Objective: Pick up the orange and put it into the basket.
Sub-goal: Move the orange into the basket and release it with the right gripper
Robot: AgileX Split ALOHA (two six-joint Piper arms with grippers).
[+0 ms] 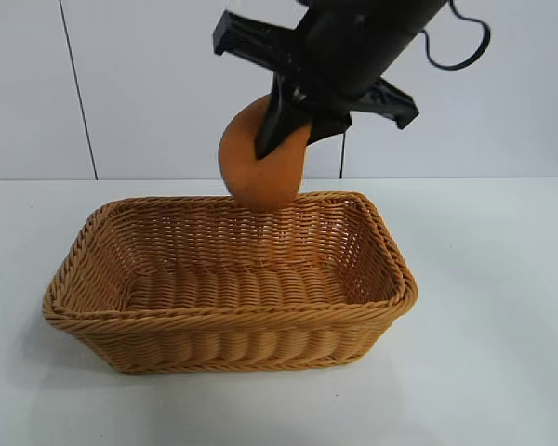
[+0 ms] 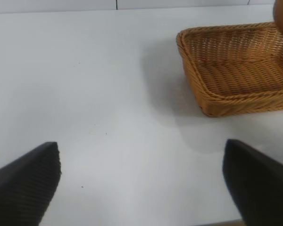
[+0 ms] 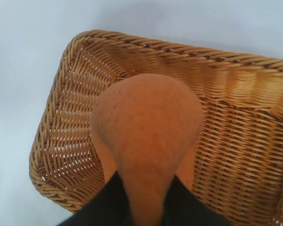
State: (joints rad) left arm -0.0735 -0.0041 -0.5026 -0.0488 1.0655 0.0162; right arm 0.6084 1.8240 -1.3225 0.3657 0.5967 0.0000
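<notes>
Orange-brown and matte, the orange [image 1: 260, 163] hangs clenched in my right gripper [image 1: 284, 125], in the air over the far rim of the basket [image 1: 102, 307], its lower end just above the braided edge in the exterior view. It looks elongated from here: its long axis runs steeply, tilted, with the rounded broad end pointing down toward the basket and the narrower end pinched up between my black jaws. In my right wrist view the skin is dull and finely speckled, the bulb widening away from my jaws, with the woven basket floor beneath it. The basket sits on the white table [image 1: 502, 353], tan wicker with sloped sides, nothing lying in the part I can see. My left gripper [image 2: 141, 183] rests off to the side over bare table, jaws spread wide, the basket well ahead of it.
</notes>
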